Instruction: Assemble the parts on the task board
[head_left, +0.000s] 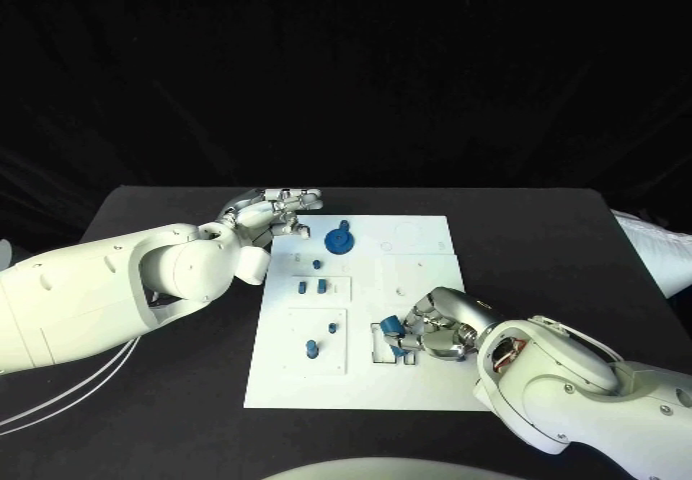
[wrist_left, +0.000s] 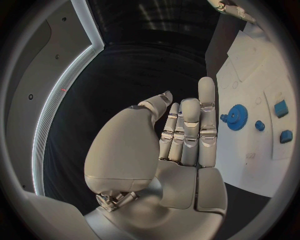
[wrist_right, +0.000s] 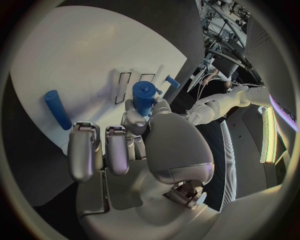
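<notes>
Head view: the white board (head_left: 418, 385) lies at frame centre on the black table (head_left: 562, 230), with the left hand (head_left: 271, 212) at its upper-left corner beside the blue gear (head_left: 340, 239), and the right hand (head_left: 440, 325) at its lower-right part. Left wrist view: the left hand's fingers (wrist_left: 189, 131) are partly bent, slightly apart and hold nothing. Right wrist view: the right hand pinches an upright blue cylinder (wrist_right: 144, 98) between thumb and fingers over the board, while a blue peg (wrist_right: 58, 109) lies flat on the board nearby
</notes>
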